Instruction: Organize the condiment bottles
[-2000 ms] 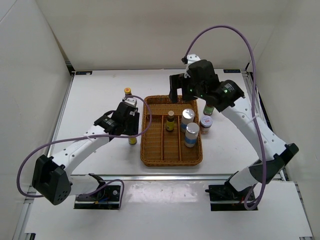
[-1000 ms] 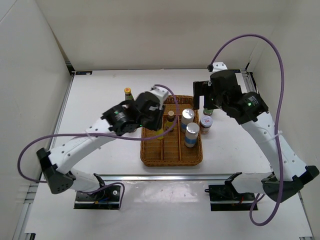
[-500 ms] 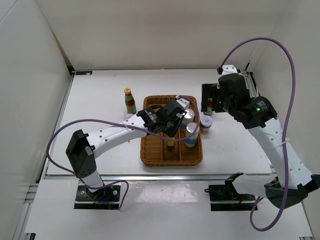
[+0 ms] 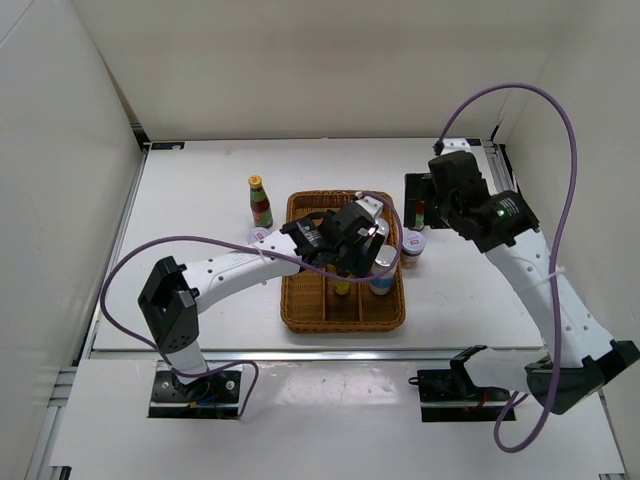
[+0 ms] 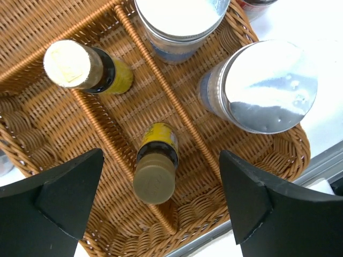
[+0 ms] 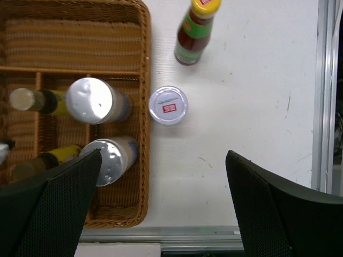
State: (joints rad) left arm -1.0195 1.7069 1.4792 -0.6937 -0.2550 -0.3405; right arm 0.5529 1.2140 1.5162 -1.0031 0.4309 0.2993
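Tabletop: white, boxed in by pale walls; carries a wicker tray between the two arms.
Tray lanes: right lane taken by two silver-lidded shakers, middle lane by two small brown bottles, one behind the other.
Left gripper: spread wide, straddling the nearer brown bottle with a gap on each side, gripping nothing.
Right gripper: spread wide too, hovering over bare table just outside the tray's right wall, holding nothing.
Outside the tray: reddish white-lidded jar just beside the right wall; tall red-green bottle beyond it; second tall bottle and second jar left of the tray, that jar partly hidden by the left arm.
Progress: judged about half, four in and four out.
Risk, left side: rising askew likely to clip the cap with a finger and tip the bottle onto the divider or its twin; woven floor, poor footing.
Risk, right side: jar so near the wicker that a descending finger may land on the rim or shove the jar against it.
Risk, tall bottles: narrow base, high cap; prone to toppling if nudged or gripped off-centre.
Risk, arms: left wrist over the tray, right wrist just outside it; crossing paths apt to knock the shakers.
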